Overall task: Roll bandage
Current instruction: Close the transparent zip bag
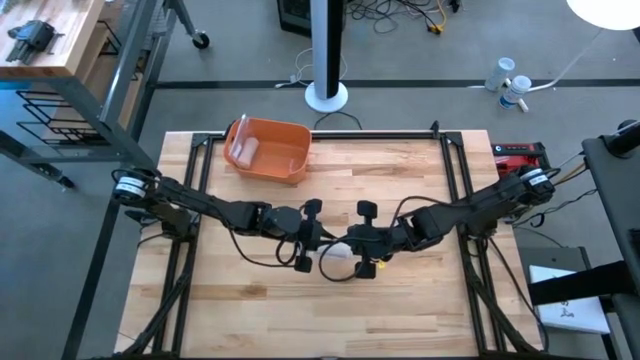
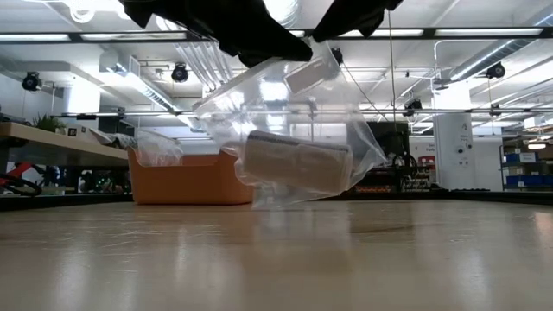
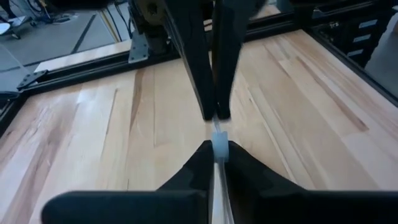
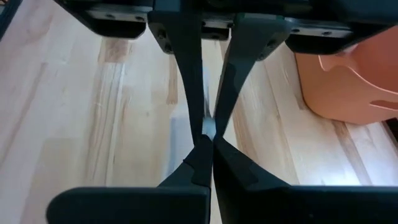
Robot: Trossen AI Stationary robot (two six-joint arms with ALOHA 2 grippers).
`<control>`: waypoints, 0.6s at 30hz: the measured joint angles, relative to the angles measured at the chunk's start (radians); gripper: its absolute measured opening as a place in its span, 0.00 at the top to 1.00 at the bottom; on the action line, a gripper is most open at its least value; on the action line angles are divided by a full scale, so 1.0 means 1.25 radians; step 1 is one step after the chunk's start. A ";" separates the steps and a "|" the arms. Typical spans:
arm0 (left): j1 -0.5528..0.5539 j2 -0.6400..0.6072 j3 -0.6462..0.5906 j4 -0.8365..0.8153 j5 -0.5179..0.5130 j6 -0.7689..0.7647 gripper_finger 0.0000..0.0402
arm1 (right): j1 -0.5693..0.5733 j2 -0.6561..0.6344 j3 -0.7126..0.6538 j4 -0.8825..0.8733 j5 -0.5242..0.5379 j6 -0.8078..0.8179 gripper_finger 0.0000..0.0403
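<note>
Right now both arms are meeting over the middle of the wooden table (image 1: 400, 310), holding a clear plastic bag (image 2: 346, 142) up off the surface between them. The left gripper (image 1: 308, 237) is pinching one edge of the bag with its fingers (image 3: 239, 171) pressed together, and the right gripper (image 1: 362, 240) is clamping the bag right beside it the same way, its fingers (image 4: 233, 165) closed tight on the thin film. Inside the bag, a pale bandage roll (image 2: 295, 161) is lying tilted near the bottom, hanging just above the tabletop. Farther back, an orange bin (image 1: 268, 150) is sitting near the table's far edge, well apart from the grippers, with something pale inside it.
</note>
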 joint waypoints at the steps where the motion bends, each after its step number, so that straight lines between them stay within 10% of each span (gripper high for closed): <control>1: 0.000 0.000 0.000 -0.005 0.000 0.000 0.95 | 0.000 0.000 0.004 -0.013 0.000 0.000 1.00; 18: -0.001 -0.107 -0.005 -0.199 0.002 0.008 0.97 | 0.012 -0.005 0.109 -0.183 0.003 -0.014 1.00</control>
